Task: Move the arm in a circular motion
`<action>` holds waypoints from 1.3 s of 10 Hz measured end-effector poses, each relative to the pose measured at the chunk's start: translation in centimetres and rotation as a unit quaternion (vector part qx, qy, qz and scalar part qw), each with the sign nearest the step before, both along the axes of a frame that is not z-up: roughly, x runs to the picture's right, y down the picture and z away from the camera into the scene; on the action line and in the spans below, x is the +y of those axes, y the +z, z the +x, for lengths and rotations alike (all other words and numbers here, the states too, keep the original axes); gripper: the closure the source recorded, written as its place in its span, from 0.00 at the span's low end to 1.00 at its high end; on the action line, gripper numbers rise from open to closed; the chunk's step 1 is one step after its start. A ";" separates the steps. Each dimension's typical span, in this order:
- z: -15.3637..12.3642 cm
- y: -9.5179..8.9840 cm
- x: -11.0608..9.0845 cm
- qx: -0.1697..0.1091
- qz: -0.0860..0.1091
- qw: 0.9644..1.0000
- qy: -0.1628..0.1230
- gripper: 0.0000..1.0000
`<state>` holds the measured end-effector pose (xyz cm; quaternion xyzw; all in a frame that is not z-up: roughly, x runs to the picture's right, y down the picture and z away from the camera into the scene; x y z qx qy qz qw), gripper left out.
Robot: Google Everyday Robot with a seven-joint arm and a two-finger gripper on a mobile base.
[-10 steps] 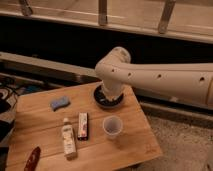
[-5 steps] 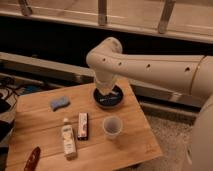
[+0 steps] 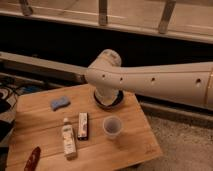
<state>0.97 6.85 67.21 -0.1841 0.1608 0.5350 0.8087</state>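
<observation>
The arm (image 3: pixel 160 82) is a thick cream-white tube with small dark screw holes. It reaches in from the right edge to a rounded joint (image 3: pixel 105 67) over the back of the wooden table (image 3: pixel 135 145). From that joint a short segment drops straight down. The gripper (image 3: pixel 106 96) at its lower end hangs well above a dark bowl (image 3: pixel 119 100) and is mostly covered by the arm.
On the table lie a blue sponge (image 3: pixel 60 103), a white bottle (image 3: pixel 68 141), a dark snack bar (image 3: pixel 83 125), a translucent cup (image 3: pixel 112 127) and a red object (image 3: pixel 32 157). A dark ledge with railing posts runs behind. Cables lie at the left edge.
The arm's rounded joint rose and swung left half a second ago, and has now come almost straight down, over the bowl. The table items have not moved.
</observation>
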 end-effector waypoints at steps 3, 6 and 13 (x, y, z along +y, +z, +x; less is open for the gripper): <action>-0.4 -0.3 -0.6 0.001 0.005 1.000 0.005 0.72; 0.7 -0.2 -5.3 0.005 0.015 1.000 0.020 0.40; -2.4 -0.3 -3.5 0.029 0.010 1.000 0.001 0.72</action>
